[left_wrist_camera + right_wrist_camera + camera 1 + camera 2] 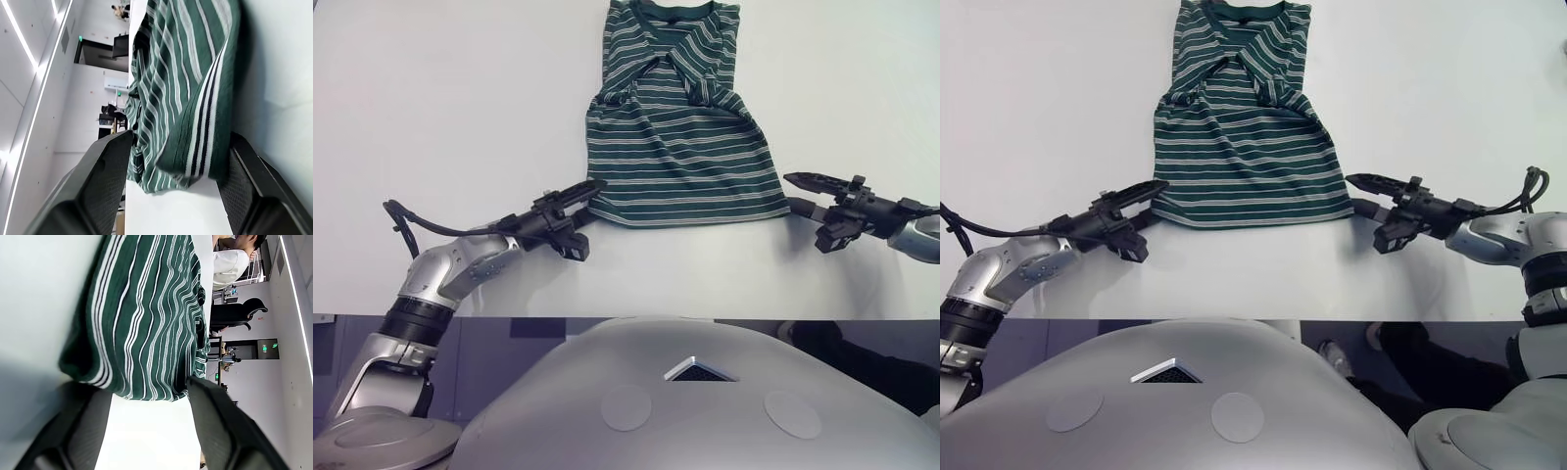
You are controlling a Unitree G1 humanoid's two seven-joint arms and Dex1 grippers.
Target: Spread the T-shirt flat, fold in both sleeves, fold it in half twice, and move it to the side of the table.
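1. I've got the T-shirt [680, 147] in the upper middle of the head view, lying on the white table [431, 117]. The collar is right at the top edge of the frame and the hem is nearest to me.
2. It's dark green with thin white stripes. Both sleeves are folded in and cross over the chest, which is bunched and wrinkled, while the lower half lies fairly smooth.
3. The left gripper [592, 194] sits at the lower left corner of the hem. The jaws are apart, one above the cloth and one down by the table.
4. On the left wrist camera the black fingers [105, 181] stand wide, with the hem corner between them, and neither is pressed onto the cloth.
5. The right gripper [1356, 193] mirrors it at the lower right corner of the hem, jaws apart too. The wrist camera shows the striped edge between its fingers [220, 426].
6. The tabletop is plain matte white, with soft shadows under both arms.
7. In the room behind the shirt I can see white walls, long ceiling light strips [19, 34], a dark doorway [98, 51] and a black office chair [237, 316].
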